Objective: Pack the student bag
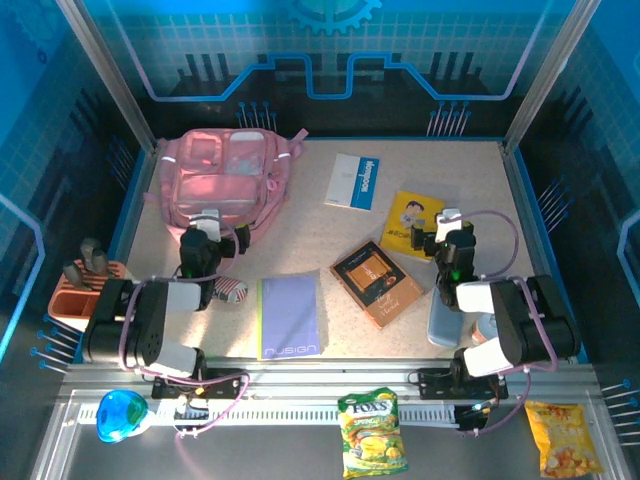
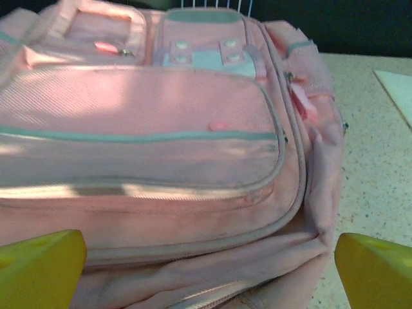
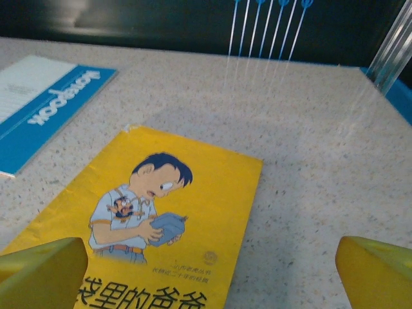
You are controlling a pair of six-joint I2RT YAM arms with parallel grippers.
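Backpack lies flat at the far left of the table, pockets up, top end pointing far. Left gripper sits just at its near edge, jaws wide and empty, so it looks like the nearer arm. Right gripper, also wide and empty, hovers over a yellow book, well apart from the backpack.

Both robot arms are wearing the same kit. The jointed black-and-white left arm is showing chunky black motor housings capped with white shells, and the jointed black-and-white right arm is matching it. A thin pale lilac cable is looping along the left one, and its twin lilac cable is running down the right. The left gripper and right gripper are each sporting a white block on a black body. Up close, the blunt yellow left fingertips are looking smooth and wedge-shaped, with the yellow right fingertips identical.
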